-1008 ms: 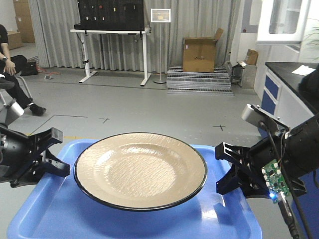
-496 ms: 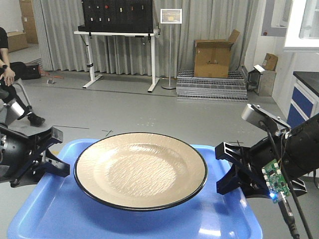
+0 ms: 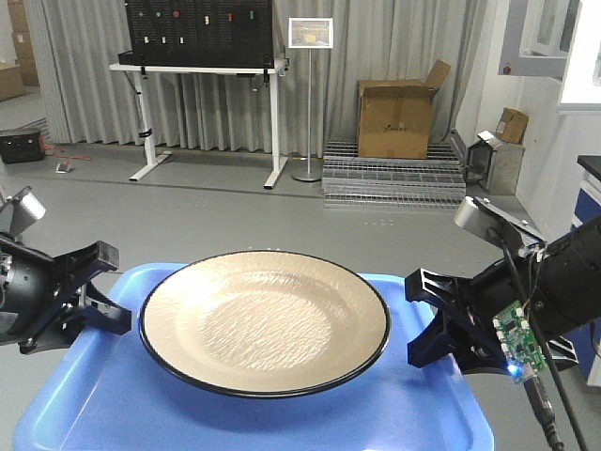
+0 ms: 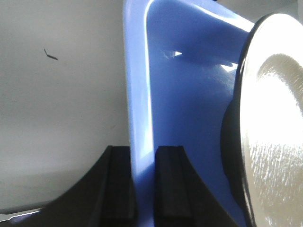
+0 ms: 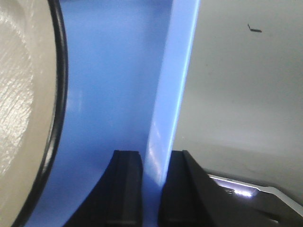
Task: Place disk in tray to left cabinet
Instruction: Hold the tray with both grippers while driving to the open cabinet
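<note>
We see the round, glossy tan-beige disk with a thin black rim (image 3: 265,322) lying in the middle of the rectangular bright blue plastic tray (image 3: 103,404). Our left gripper (image 4: 144,187) pinches the tray's left rim, jaws narrow. Our right gripper (image 5: 154,189) clamps the right rim likewise.

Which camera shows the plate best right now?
The front view: the whole plate, rim included, sits in the tray. The left wrist view catches only its edge side-on; the right wrist view, a cropped arc.
</note>
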`<state>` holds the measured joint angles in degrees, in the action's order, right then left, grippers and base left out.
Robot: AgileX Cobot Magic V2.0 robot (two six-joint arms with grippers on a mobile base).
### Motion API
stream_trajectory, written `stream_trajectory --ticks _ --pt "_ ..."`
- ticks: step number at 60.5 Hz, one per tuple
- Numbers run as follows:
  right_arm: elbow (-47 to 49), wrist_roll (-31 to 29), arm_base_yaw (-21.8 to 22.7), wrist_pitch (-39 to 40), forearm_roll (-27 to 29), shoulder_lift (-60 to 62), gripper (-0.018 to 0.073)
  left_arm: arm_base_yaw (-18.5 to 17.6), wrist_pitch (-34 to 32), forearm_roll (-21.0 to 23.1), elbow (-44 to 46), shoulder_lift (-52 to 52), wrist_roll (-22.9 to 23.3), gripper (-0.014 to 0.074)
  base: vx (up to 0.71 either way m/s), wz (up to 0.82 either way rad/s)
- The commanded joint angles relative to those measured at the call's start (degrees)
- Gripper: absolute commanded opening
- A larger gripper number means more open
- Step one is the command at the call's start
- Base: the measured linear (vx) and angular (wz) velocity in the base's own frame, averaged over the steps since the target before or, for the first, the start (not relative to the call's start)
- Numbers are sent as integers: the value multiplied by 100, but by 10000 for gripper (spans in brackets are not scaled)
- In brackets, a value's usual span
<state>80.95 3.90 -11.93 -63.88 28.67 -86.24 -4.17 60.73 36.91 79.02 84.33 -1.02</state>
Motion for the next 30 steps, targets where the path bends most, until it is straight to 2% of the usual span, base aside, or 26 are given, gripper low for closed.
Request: stream_trajectory --ticks 1,30 --pt "225 -125 -67 286 732 219 -2 -152 -81 871 221 -267 59 0 65 -8" --pt "225 -125 -67 249 762 219 -2 -152 -76 871 221 -267 59 0 66 -6"
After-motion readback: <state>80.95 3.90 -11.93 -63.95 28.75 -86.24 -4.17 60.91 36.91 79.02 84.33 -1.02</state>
